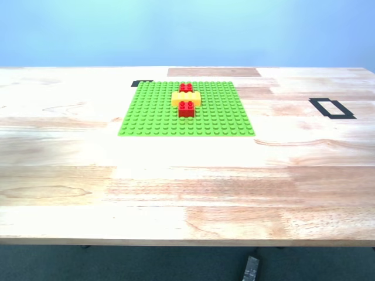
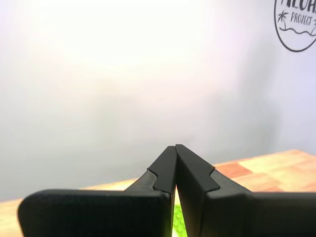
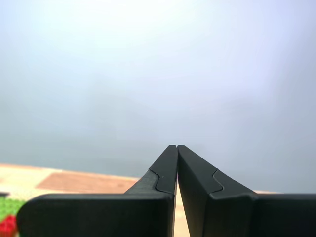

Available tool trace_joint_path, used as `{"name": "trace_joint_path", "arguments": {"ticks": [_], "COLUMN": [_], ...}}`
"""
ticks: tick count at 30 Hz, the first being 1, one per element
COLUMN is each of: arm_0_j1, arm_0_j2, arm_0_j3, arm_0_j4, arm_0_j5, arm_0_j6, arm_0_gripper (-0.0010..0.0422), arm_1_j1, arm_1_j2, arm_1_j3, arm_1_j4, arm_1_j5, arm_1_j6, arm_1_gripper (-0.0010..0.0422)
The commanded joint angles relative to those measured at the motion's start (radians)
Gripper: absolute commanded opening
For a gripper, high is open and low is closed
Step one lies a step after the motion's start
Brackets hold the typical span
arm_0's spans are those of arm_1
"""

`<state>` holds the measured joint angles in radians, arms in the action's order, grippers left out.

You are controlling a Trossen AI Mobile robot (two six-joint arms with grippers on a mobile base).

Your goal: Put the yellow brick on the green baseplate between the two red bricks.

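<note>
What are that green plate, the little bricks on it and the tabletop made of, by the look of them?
The green baseplate looks like moulded plastic: a uniform bright colour and a regular grid of studs. The yellow brick and the two red bricks look like the same plastic, slightly glossy, with studded tops. The table looks like pale wood, or possibly a wood-look laminate: it shows grain and joined planks.

A bright green baseplate [image 1: 152, 114] patterned with a grid of studs carries an orange-yellow brick [image 1: 186, 98] and two red bricks [image 1: 186, 108]. The table [image 1: 187, 187] is pale wood with darker brown patches and streaked grain. Black tape [image 1: 331, 108] outlines a rectangle on it. Behind, the wall [image 1: 187, 29] is plain light blue.
</note>
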<state>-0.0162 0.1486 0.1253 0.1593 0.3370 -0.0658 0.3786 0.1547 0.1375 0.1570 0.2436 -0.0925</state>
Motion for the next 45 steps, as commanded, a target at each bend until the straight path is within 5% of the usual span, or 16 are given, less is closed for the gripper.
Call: {"name": "trace_joint_path", "arguments": {"ticks": [1,20,45], "arm_0_j1": [0.0,0.001,0.001], "arm_0_j2": [-0.011,-0.029,-0.027], "arm_0_j3": [-0.013,-0.119,-0.1], "arm_0_j4": [0.004,0.027,0.003], "arm_0_j5": [0.002,-0.152,-0.154], "arm_0_j6": [0.002,0.064,0.089], "arm_0_gripper": [0.0,0.0,0.0], "arm_1_j1": [0.003,-0.079,-0.118], "arm_1_j2": [-0.047,-0.152,-0.153], "arm_1_j3": [-0.039,-0.127,-0.126], "arm_1_j4": [0.001,-0.039,-0.091], "arm_1_j5": [-0.004,0.076,0.077], "arm_1_j6": [-0.015,-0.076,-0.069], "arm_1_gripper": [-0.0001,-0.0001,0.0]}}
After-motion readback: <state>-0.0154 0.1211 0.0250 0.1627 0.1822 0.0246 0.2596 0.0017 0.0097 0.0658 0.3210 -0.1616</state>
